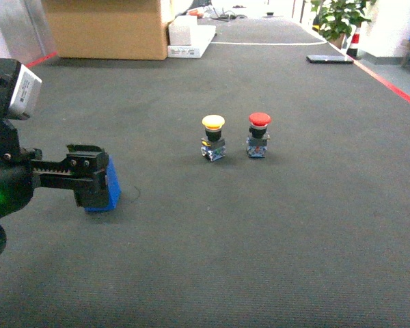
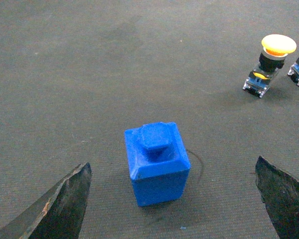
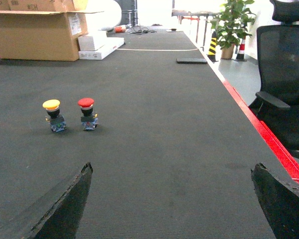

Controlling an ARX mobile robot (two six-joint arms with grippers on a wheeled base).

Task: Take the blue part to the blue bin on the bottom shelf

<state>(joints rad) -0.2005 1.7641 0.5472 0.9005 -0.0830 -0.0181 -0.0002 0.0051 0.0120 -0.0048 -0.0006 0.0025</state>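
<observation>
On the far left, my left claw (image 1: 96,183) hangs low over the dark gray carpet (image 1: 273,232), and its two black fingers (image 2: 55,209) are spread wide apart. The blue part (image 2: 157,162) sits on the carpet right between those fingers, and neither finger touches it. So my left claw is let go and grabs nothing. The blue part is a small blocky cube with a little knob on top, and it stands upright. From my head camera the claw hides most of it, and only a blue edge peeks out on the claw's right side. Going right, well away from the blue part, the yellow button (image 1: 213,137) stands on the carpet. It has a round yellow cap on a black neck and a small base. Just beside it, on its right, stands the red button (image 1: 258,134), which looks the same but has a red cap. The two are close but do not touch. Far behind them, at the top left, is a big brown cardboard box (image 1: 106,27) with a flat white box (image 1: 191,41) next to it. On the right, my right claw (image 3: 172,204) is open too, with its dark fingers far apart and only bare carpet between them. Beyond it a red line (image 3: 261,132) runs along the carpet's edge, and a black chair (image 3: 284,74) stands past that. A green plant (image 3: 233,22) stands far back.
</observation>
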